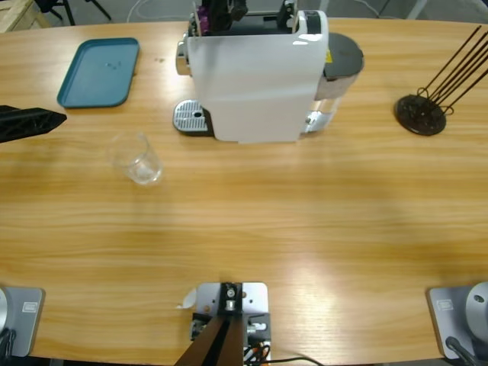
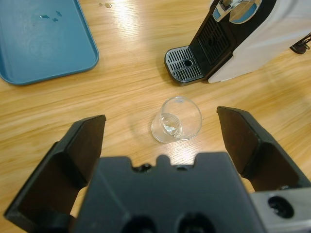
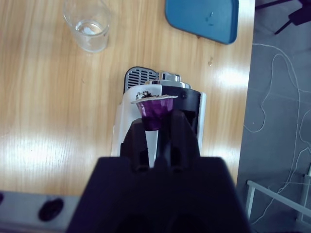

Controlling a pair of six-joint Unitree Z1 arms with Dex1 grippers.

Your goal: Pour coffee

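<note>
A white coffee machine [image 1: 255,76] stands at the table's far middle, its metal drip tray [image 1: 191,118] to the left. My right gripper [image 3: 156,121] is above the machine's top [image 3: 160,94], shut on a purple capsule [image 3: 155,110]; the high view shows this gripper [image 1: 217,15] at the top edge. A clear glass [image 1: 139,158] stands upright in front-left of the drip tray. My left gripper [image 2: 163,121] is open, its jaws set wide either side of the glass [image 2: 176,119] and well short of it; it shows at the left edge [image 1: 46,120]. Coffee is out of view.
A teal tray [image 1: 99,72] lies at the far left, with a few drops on it. A black wire stand [image 1: 421,114] sits at the far right. Bare wood stretches across the near half of the table [image 1: 305,244].
</note>
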